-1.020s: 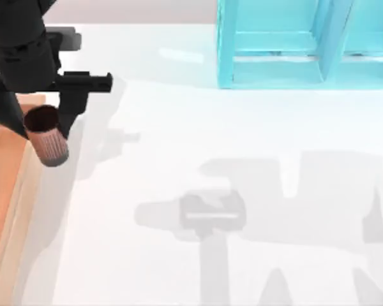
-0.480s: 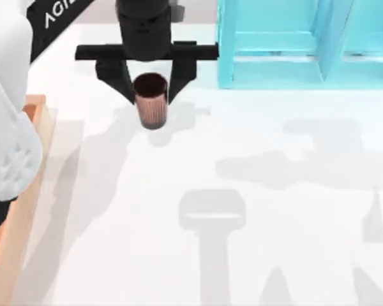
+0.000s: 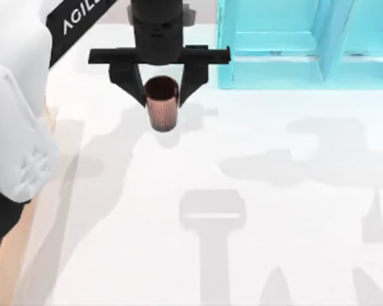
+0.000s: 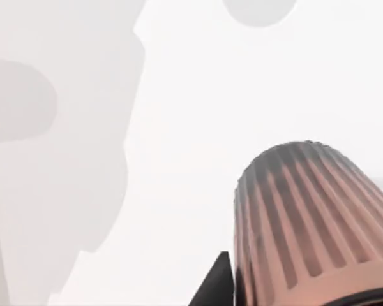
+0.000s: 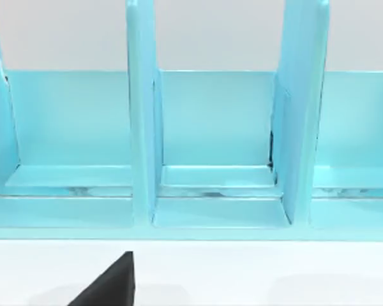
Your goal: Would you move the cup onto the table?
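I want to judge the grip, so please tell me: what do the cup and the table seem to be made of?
The cup, held between the left gripper's fingers, looks like matte reddish-brown plastic or clay: fine vertical ribs, no shine. The table looks like smooth white laminate or painted board: plain, with soft shadows and no grain. Both are only guesses in a rendered scene.

A turquoise shelf unit (image 3: 306, 44) with upright dividers stood at the far edge, its compartments (image 5: 217, 127) bare.
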